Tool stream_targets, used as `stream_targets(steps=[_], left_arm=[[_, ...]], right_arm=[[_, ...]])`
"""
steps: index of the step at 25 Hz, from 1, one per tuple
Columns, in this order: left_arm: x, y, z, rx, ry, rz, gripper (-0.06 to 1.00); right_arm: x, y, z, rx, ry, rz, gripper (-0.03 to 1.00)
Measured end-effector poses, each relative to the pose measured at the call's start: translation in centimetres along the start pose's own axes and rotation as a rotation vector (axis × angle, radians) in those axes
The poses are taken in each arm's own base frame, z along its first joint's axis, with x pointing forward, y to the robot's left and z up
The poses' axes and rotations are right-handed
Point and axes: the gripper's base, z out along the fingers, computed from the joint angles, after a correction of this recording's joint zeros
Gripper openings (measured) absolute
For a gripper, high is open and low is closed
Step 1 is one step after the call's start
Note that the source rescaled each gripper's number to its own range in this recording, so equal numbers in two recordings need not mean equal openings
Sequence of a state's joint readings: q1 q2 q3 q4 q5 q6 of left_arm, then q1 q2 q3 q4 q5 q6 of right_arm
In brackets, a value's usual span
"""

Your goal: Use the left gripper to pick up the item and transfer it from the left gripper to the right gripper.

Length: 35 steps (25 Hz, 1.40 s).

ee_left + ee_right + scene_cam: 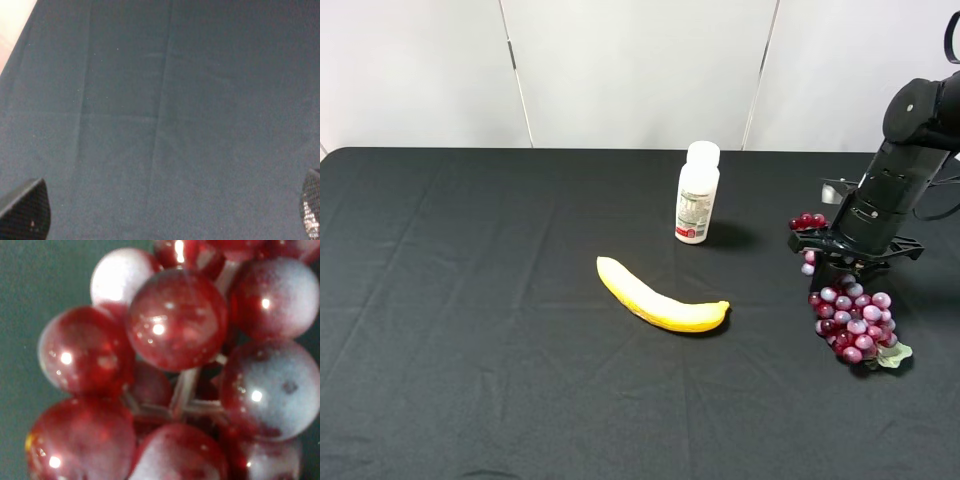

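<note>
Nearest the exterior high camera, the black cloth table (470,380) is bare across its front edge. Farther in, at the right side, the grape bunch (855,322) lies on the cloth with its green leaf (894,354) at the near end; the red and purple berries run from there back under the right gripper (842,262). That gripper sits directly over the far part of the bunch, with a few dark-red berries showing on the far side of its black bracket. Whether its fingers are apart or clamped on the grapes cannot be determined: the arm body hides them in the exterior high view, and the right wrist view is filled with glossy berries (177,320) and pale stems at close range. At mid-table, the yellow banana (660,298) lies on its side. Beyond it stands the white pill bottle (697,192), upright, well apart from the grapes. In the left wrist view, the left gripper (165,215) holds nothing; its two fingertips (27,210) sit at opposite edges of the frame, spread wide, with only wrinkled dark cloth (165,110) between them.
</note>
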<state>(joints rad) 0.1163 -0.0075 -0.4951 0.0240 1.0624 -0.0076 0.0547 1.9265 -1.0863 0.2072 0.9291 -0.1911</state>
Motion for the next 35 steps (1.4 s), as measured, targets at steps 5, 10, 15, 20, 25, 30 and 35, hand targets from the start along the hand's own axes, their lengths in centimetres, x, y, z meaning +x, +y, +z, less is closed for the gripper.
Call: stream_targets(steps=[5,10,15,20,25,30,35], left_arm=[[0.0,0.0,0.0,0.000,0.000,0.000,1.00],[0.0,0.0,0.0,0.000,0.000,0.000,1.00],[0.0,0.0,0.0,0.000,0.000,0.000,1.00],[0.0,0.0,0.0,0.000,0.000,0.000,1.00],[0.0,0.0,0.0,0.000,0.000,0.000,1.00],[0.0,0.0,0.0,0.000,0.000,0.000,1.00],[0.0,0.0,0.0,0.000,0.000,0.000,1.00]], right_arm=[[-0.2,0.2,0.0,-0.019,-0.022,0.012,0.83],[-0.3,0.2,0.0,-0.019,-0.029,0.014,0.98],[-0.5,0.4,-1.2,-0.022,-0.051,0.005,1.00],[-0.2,1.3,-5.9,-0.020,-0.156,-0.026,1.00],[2.2,2.4,-11.5,-0.015,-0.292,-0.061,1.00],[6.5,3.6,-16.8,-0.007,-0.426,-0.102,1.00],[11.5,4.6,-20.6,-0.002,-0.563,-0.122,1.00]])
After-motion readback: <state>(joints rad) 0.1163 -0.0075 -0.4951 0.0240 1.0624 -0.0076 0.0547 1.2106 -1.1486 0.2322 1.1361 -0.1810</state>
